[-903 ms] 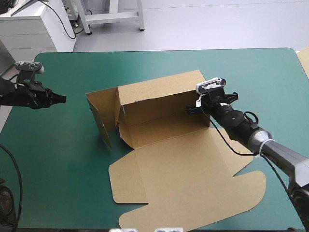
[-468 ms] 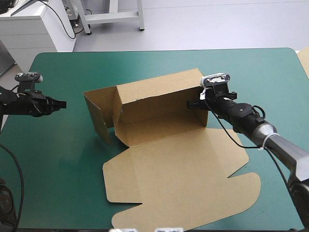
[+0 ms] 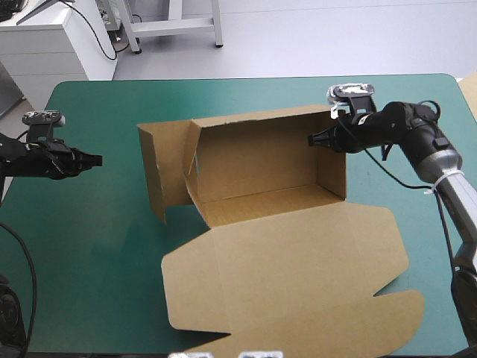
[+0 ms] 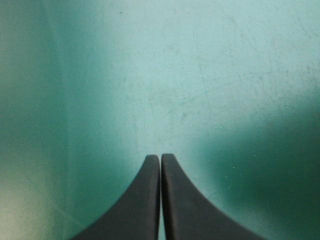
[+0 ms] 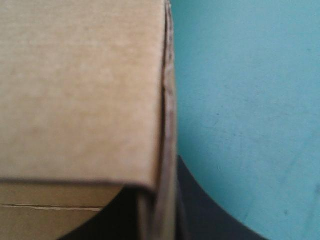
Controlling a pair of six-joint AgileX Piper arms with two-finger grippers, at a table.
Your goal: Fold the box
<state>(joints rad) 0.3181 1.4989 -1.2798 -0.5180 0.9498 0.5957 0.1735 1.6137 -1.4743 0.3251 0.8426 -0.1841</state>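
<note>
1. Since the earlier pictures the box has stayed in about the same place on the counter. Its right end wall now stands upright against the back wall. I judge the tray half-formed: the left end flap splays outward and the lid lies flat on the box's near side.
2. The right pincer is all but closed, nipping the board at the box's far right top corner.
3. The left pincer is fully closed and empty, well left of the box over bare counter.
</note>
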